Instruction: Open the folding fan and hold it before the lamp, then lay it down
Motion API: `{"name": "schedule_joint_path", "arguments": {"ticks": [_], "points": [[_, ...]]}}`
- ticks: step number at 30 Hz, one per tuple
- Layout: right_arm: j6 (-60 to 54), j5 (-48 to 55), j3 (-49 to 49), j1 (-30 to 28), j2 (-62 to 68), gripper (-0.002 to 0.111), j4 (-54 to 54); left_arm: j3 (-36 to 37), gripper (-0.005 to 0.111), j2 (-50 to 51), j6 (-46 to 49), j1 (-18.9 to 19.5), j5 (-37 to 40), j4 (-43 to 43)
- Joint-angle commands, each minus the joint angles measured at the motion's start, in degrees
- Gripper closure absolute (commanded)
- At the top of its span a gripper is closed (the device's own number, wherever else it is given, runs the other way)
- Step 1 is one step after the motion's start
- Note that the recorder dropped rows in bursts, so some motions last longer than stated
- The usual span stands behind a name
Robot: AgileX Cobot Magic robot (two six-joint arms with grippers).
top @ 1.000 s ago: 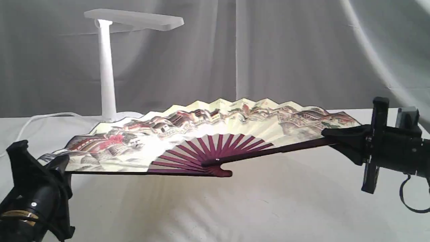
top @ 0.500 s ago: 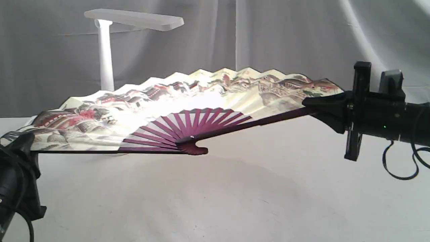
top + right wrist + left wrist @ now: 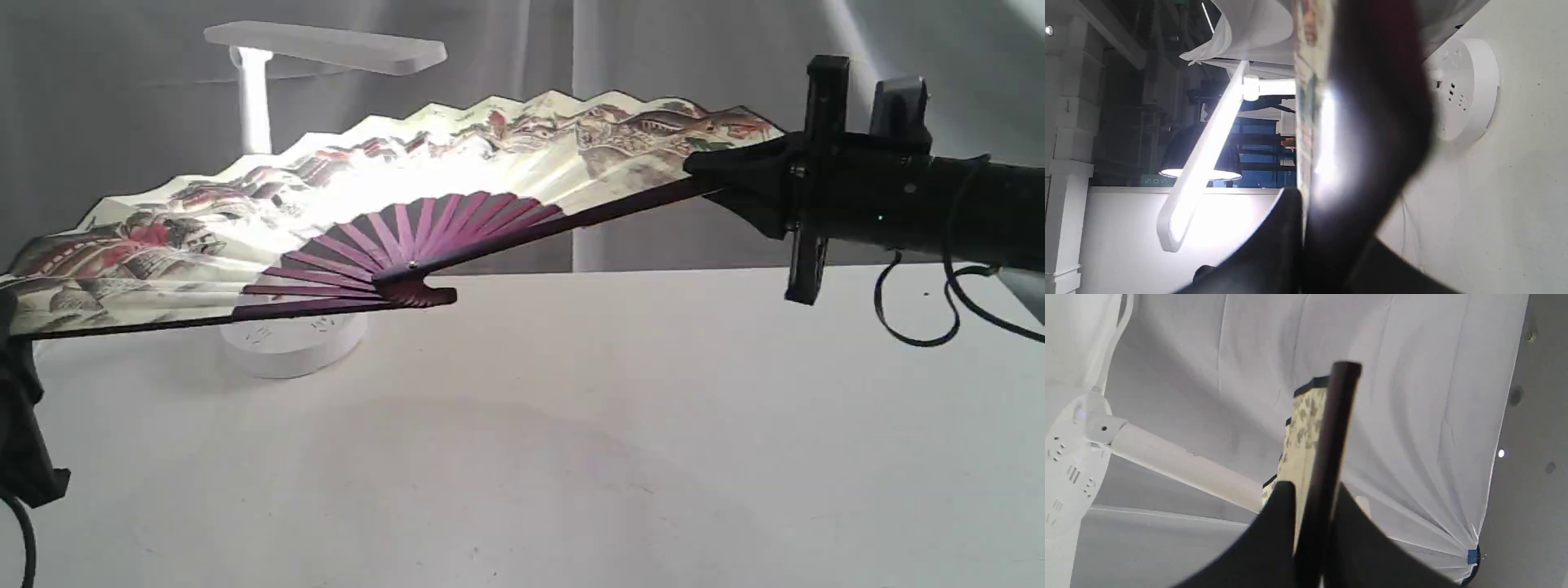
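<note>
The folding fan (image 3: 457, 163) is spread wide open and held in the air, its painted cream leaf facing the exterior camera and lit from behind. My right gripper (image 3: 718, 175) is shut on its right outer rib, high at the right. My left gripper (image 3: 12, 306) is shut on the left outer rib at the frame's left edge, mostly cut off. The left wrist view shows that dark rib (image 3: 1327, 457) pinched between black fingers. The white lamp (image 3: 255, 98) stands behind the fan's left half; its head (image 3: 326, 45) shows above the leaf and its round base (image 3: 290, 343) below.
A white cloth covers the table (image 3: 571, 441), and grey drapes hang behind. A black cable (image 3: 922, 318) loops under my right arm. The lamp's lit head (image 3: 1200, 163) and socketed base (image 3: 1466, 90) show in the right wrist view.
Both grippers have lifted the open fan up and to the left, from just above the table to in front of the lamp's stem. The lamp base now shows under the fan.
</note>
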Motion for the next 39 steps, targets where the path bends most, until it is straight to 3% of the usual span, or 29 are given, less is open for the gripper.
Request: {"name": "schedule_joint_path", "arguments": {"ticks": [1, 39], "points": [[-1.51, -1.37, -0.25, -0.16, -0.31, 0.108, -1.63, -0.80, 0.107, -1.26, -4.25, 0.74, -3.61, -5.06], [0.97, 3.11, -0.25, -0.16, -0.31, 0.108, -1.63, -0.88, 0.107, -10.35, -0.72, 0.74, -3.61, -4.68]]}}
